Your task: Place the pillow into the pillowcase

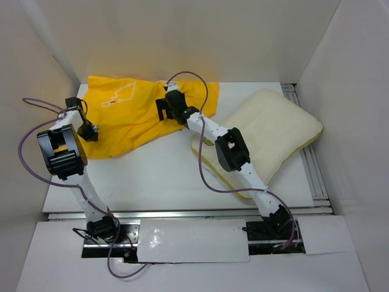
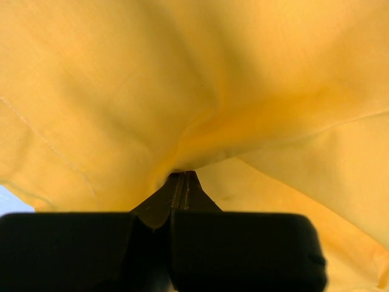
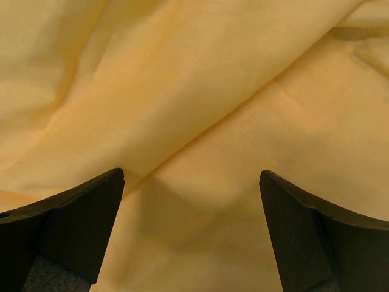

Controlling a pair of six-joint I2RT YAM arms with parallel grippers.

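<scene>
The yellow pillowcase (image 1: 130, 115) lies rumpled at the back left of the table, a white outline print on its top. The cream pillow (image 1: 276, 131) lies at the right, partly under my right arm. My left gripper (image 1: 91, 129) is at the pillowcase's left edge, shut on a pinch of the yellow fabric (image 2: 182, 140). My right gripper (image 1: 163, 109) hovers over the pillowcase's right part, jaws wide open with nothing between them; yellow cloth (image 3: 194, 121) fills its wrist view.
White enclosure walls stand close on the left, back and right. A metal rail (image 1: 307, 164) runs along the table's right side. Purple cables loop off both arms.
</scene>
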